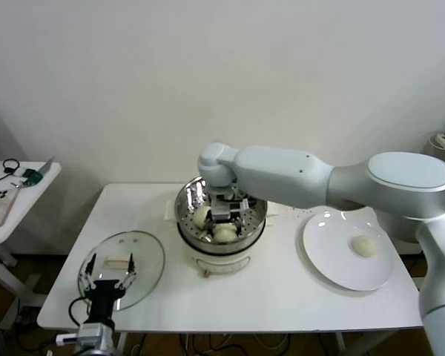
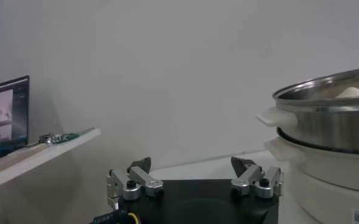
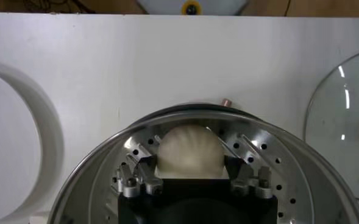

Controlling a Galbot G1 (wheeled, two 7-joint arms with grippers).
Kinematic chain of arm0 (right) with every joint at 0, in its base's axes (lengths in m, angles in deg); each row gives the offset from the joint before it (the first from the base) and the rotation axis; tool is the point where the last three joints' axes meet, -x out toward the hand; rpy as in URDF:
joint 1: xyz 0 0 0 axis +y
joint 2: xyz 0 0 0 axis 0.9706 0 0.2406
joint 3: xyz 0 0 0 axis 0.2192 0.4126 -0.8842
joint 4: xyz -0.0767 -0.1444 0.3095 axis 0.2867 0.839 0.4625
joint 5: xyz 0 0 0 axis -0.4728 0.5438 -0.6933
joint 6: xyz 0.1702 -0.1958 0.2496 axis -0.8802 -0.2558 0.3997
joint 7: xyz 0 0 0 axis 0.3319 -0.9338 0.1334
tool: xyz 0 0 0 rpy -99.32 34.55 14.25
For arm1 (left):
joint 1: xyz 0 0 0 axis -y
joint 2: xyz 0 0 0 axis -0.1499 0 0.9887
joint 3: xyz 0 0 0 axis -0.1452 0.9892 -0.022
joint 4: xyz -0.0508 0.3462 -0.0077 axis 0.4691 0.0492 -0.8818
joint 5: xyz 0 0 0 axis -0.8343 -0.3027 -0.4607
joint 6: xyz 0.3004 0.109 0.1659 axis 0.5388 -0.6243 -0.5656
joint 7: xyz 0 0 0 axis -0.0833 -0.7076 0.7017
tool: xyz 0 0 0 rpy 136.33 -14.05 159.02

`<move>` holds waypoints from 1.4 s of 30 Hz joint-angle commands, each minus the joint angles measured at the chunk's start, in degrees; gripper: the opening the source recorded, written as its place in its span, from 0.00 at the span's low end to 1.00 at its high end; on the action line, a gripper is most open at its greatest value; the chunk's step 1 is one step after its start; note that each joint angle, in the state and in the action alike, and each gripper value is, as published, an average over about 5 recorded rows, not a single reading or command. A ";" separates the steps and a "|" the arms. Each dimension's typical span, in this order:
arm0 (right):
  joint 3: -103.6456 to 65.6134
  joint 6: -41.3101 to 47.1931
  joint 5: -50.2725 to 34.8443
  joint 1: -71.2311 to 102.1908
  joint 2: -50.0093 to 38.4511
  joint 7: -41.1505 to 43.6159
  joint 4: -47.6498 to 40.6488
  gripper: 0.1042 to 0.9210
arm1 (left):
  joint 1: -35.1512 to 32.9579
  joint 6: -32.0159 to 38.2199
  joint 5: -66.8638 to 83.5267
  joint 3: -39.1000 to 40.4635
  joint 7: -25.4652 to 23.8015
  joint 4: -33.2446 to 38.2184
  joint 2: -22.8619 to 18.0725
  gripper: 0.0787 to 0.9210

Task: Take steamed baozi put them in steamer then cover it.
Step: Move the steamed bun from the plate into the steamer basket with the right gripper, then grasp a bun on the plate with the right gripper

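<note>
The steel steamer (image 1: 184,215) stands on its white base at the table's middle. My right gripper (image 1: 224,222) reaches down inside it. One baozi (image 3: 190,151) lies on the perforated floor between the fingers (image 3: 147,170), which stand wide beside it. Two baozi (image 1: 201,216) (image 1: 225,233) show in the basket from the head view. Another baozi (image 1: 366,245) rests on the white plate (image 1: 334,256) to the right. The glass cover (image 1: 147,256) lies flat at the table's left front. My left gripper (image 1: 108,282) hangs open over its near edge, and in its own view the left gripper (image 2: 192,163) is empty.
A small side table (image 1: 15,194) with a phone and cables stands beyond the left edge. The steamer's wall (image 2: 331,122) rises close beside the right gripper. A wall runs behind the table.
</note>
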 commanded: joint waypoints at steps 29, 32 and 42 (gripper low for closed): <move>9.79 20.98 -27.84 -17.04 -28.71 -8.56 -10.26 0.88 | 0.20 0.30 0.81 -0.40 -0.05 1.14 0.06 0.88; 9.12 24.23 -26.74 -14.88 -34.19 -8.47 -9.15 0.88 | 0.04 0.52 1.00 -0.57 -0.18 1.22 0.18 0.88; -9.56 28.27 -12.05 7.57 -46.54 -7.42 -7.76 0.88 | 0.29 0.12 1.30 -0.89 -0.22 2.07 0.11 0.88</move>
